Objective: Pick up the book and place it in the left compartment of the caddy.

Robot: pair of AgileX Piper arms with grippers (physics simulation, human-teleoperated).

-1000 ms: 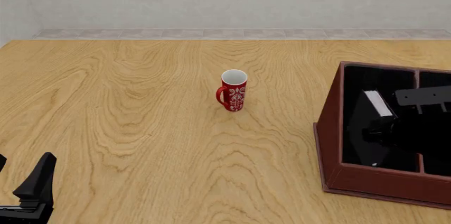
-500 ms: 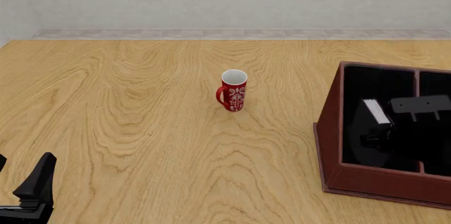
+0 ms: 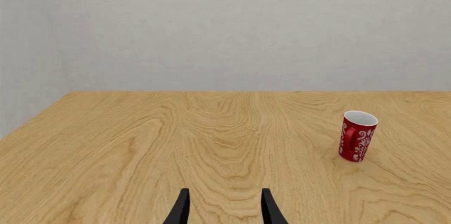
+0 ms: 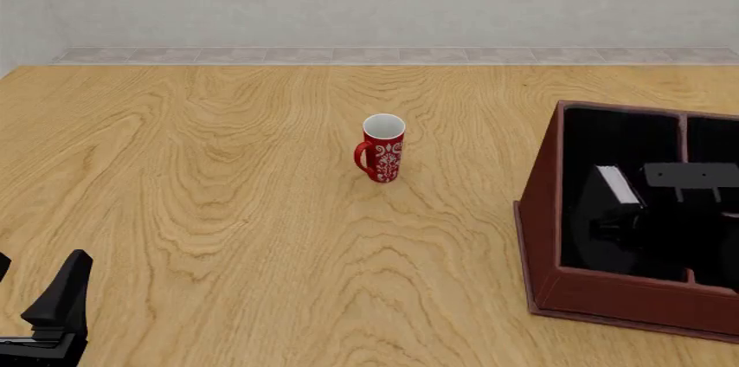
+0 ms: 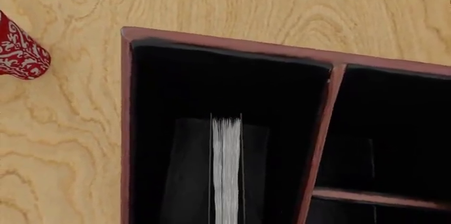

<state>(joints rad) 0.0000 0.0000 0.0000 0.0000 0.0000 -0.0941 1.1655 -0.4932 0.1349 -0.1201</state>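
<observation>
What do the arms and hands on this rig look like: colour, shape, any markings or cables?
Everything visible is plain matte black, with no markings or cables showing. The left hand has two slim, tapering fingers and looks angular and wedge-like in the front view. The right hand has flat, dark fingers that are hard to make out. A flat dark-grey bracket shows on its arm.

Caddy cut off by the front view's right edge, its far-right sections unseen. Book mostly lost against the left compartment lining, only white page edges distinguishable. Right gripper black on black, finger state unreadable.
</observation>
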